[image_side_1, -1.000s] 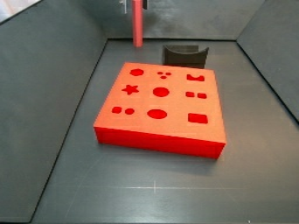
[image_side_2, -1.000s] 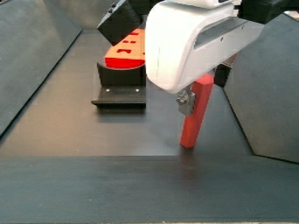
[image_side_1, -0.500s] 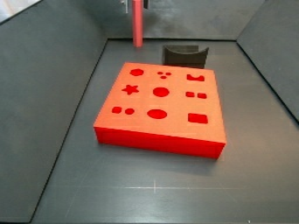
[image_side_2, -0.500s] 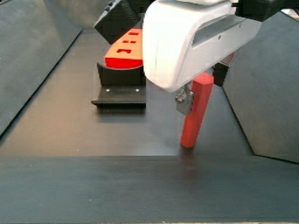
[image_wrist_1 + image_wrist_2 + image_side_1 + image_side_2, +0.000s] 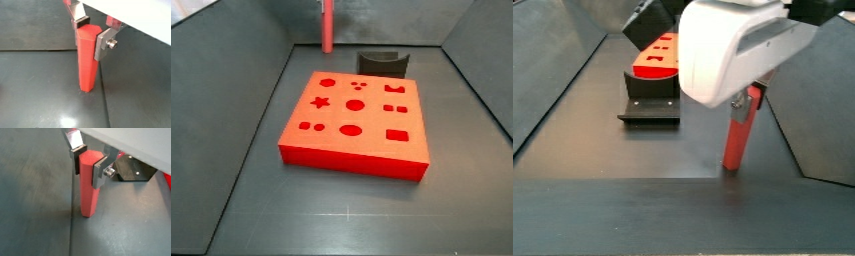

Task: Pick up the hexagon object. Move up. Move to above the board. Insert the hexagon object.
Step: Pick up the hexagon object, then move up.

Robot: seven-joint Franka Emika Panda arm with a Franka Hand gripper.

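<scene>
The board (image 5: 354, 119) lies flat on the dark floor in a side view, its top cut with circles, a star, a hexagon, an oval and a square, all of them empty. Just behind its far edge stands the fixture (image 5: 382, 63), apart from the board. Seen from the opposite side view, the fixture (image 5: 648, 106) shows its base plate in front, with the board (image 5: 656, 57) beyond it, mostly hidden by the white arm housing (image 5: 740, 50).

The gripper (image 5: 93, 34) stands off to the side of the board, beside the fixture, its flat silver fingers (image 5: 103, 44) clamped on the upper end of the hexagon object (image 5: 87, 62), dark pads pressed to opposite faces. Both wrist views show the rod upright between the fingers (image 5: 100, 172), and its lower end appears to be right at the floor; contact cannot be told. A wrist view also catches the corner of the fixture (image 5: 136, 169) close by.

In the side view with the arm housing, the hexagon object (image 5: 738, 135) hangs down from under the housing and the gripper (image 5: 744, 108) is largely covered. In the board-side view only the rod's length (image 5: 327, 27) shows, at the top edge.

Against the earlier frames the rod in the arm-housing view stands a little further right; board and fixture are unmoved.
</scene>
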